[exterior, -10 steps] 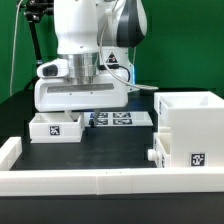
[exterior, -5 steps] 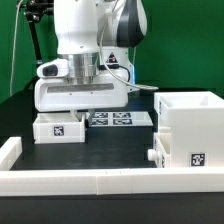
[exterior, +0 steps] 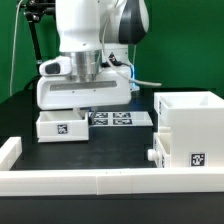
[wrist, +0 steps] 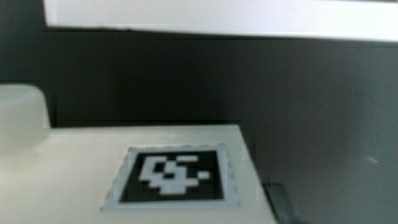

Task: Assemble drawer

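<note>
exterior view shows the arm's wrist low over a small tray (exterior: 58,126) near the marker board (exterior: 115,118) at the back of the table, while the tall casing (exterior: 190,135) stands well apart at the exterior view's right with a second small tray (exterior: 157,158) just beside its front; the gripper's fingers are hidden behind the wrist body, so i cannot tell whether they are apart or closed. wrist view shows only the tray's tagged top (wrist: 173,175) close below, so the step in hand looks like picking this tray up, and the next move calls for making sure of a square grasp on its walls and a lift clear before carrying it toward the casing
</note>
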Action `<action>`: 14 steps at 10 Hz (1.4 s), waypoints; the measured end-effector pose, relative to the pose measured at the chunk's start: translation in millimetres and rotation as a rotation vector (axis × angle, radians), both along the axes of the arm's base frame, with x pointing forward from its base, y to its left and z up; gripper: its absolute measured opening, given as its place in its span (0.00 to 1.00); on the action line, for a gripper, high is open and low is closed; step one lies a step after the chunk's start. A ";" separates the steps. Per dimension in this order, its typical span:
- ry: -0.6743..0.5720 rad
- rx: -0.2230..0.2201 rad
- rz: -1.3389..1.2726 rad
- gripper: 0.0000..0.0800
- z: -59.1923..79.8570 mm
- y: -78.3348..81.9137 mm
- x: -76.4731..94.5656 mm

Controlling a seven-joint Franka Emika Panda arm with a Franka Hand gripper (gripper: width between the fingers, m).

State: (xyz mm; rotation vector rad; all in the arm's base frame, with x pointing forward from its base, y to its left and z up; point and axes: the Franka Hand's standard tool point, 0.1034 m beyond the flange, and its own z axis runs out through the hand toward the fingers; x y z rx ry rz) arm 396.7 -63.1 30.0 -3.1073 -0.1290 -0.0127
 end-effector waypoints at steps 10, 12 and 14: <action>-0.006 -0.010 0.786 0.05 23.5 11.0 40.5; -0.024 -0.041 0.997 0.06 34.5 11.7 60.9; -0.019 -0.043 1.126 0.06 36.1 9.6 64.8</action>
